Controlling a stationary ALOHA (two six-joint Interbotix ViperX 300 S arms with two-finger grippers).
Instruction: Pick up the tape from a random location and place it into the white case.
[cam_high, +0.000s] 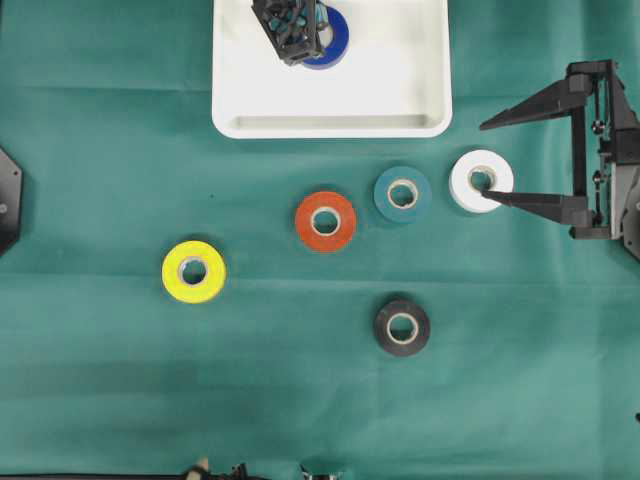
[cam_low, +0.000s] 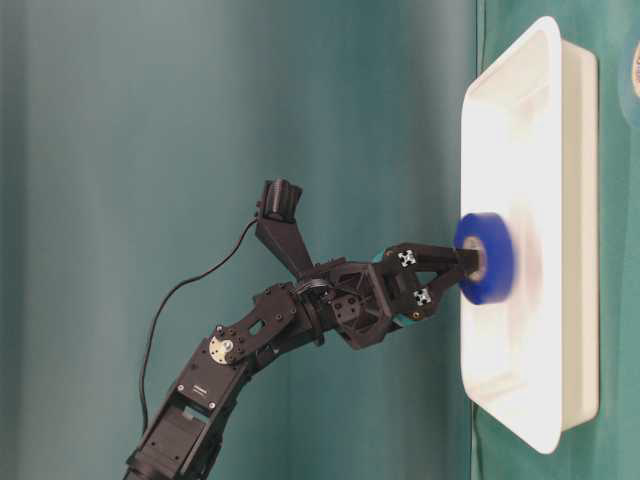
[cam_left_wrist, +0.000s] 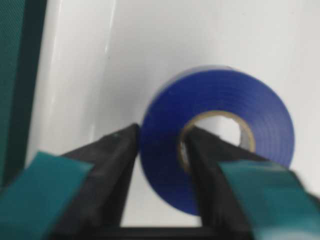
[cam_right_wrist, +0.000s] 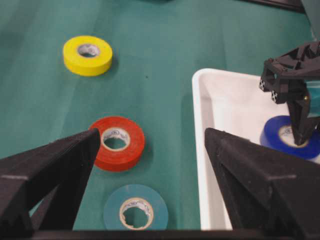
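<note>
Blue tape roll (cam_left_wrist: 215, 142) lies inside the shallow white plastic case (cam_high: 400, 90); the left end effector (cam_left_wrist: 160, 155) straddles its wall, jaws loosened. Right end effector (cam_high: 490, 160) gapes wide, empty.

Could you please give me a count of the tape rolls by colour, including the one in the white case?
Blue tape, in the white case: 1
Red tape: 1
Teal tape: 1
White tape: 1
Yellow tape: 1
Black tape: 1
Total: 6
</note>
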